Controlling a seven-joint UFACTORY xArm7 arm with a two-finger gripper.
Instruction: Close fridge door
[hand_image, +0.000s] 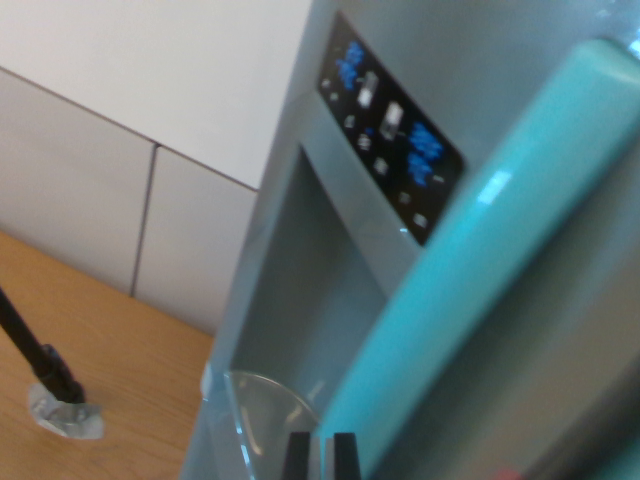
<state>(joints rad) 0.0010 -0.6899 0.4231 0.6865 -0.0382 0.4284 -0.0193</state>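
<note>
Across most of the tilted, blurred wrist view stands the fridge door (330, 120), a grey-silver panel that fills the frame from the top centre down to the lower right. We are very close to it, so we cannot see a hinge, an edge gap or the cabinet behind, and we cannot tell how far open it is.

Running diagonally from the upper right to the bottom centre is the handle (480, 260), a long teal bar that stands proud of the door. To its left the door sinks into a dispenser recess (300, 280), and above that sits a dark control panel (390, 140) with blue markings. At the foot of the recess we see a clear curved tray (262, 415).

To the left lie a pale wall (130, 110) and a wooden table top, where a black pole (35, 350) ends in a lump of silvery tape (65, 415).

Smallest of all, the gripper (320, 458) shows only as two dark fingertips at the bottom edge, close together with a slim gap and nothing between them; they sit just beside the handle's lower end, and we cannot tell whether they touch it.

In our judgement, the step is the push itself. We should press on flat door or the handle, not the panel or tray, and push steadily and squarely so the tips do not slide off the rounded bar.
</note>
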